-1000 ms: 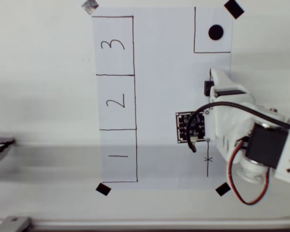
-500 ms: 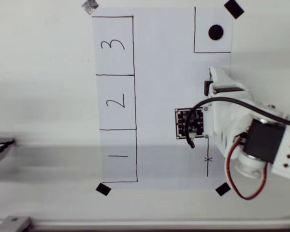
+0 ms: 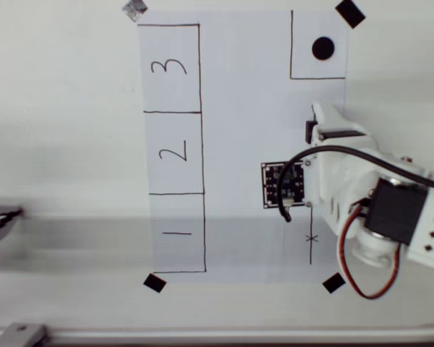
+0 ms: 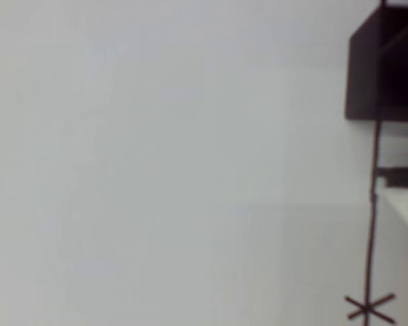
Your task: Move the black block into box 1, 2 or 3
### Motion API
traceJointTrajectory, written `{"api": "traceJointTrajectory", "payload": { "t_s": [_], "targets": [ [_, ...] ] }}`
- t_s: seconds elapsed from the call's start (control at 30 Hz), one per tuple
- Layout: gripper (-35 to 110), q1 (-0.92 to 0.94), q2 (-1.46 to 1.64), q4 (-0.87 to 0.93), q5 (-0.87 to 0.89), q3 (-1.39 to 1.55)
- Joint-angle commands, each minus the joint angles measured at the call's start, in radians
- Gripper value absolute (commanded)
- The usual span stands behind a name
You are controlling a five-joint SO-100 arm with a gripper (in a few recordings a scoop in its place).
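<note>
Overhead view is showing us the white arm [image 3: 362,195] reaching in from the right over a sheet of white paper [image 3: 246,144] taped to the pale desk [image 3: 65,144]. We are seeing the gripper [image 3: 315,129] pointing toward the top of the picture, its white finger [image 3: 327,116] sitting over a thin drawn line. The black block [image 3: 311,131] is lying right at the gripper, touching the left side of that finger; only a small dark sliver of it is showing past the white plastic. We cannot tell from above whether the gripper is closing on the block or standing spread beside it.

Wrist view is giving us the block [image 4: 386,64] as a large dark cube at the upper right edge, sitting on the drawn line [image 4: 374,217], which is running down to a small cross mark [image 4: 369,309] at the bottom.

Well to the left of the gripper, we are finding the column of three outlined boxes: box 3 [image 3: 170,67] at the top, box 2 [image 3: 173,152] in the middle and box 1 [image 3: 176,233] at the bottom. Beyond the gripper tip, toward the top, an outlined square with a black dot [image 3: 322,48] is lying apart from it. Black tape squares [image 3: 154,283] are holding the paper's corners.
</note>
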Motion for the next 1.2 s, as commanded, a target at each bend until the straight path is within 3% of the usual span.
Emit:
{"api": "traceJointTrajectory", "payload": {
  "t_s": [0.0,0.5,0.83,1.17],
  "targets": [
    [5,0.018,0.020,-0.003,-0.009,-0.025],
    [0,0.011,0.026,-0.002,0.017,-0.034],
    [0,-0.118,0.063,0.000,0.259,-0.204],
    [0,-0.224,0.021,-0.002,0.353,-0.351]
  ]
}}
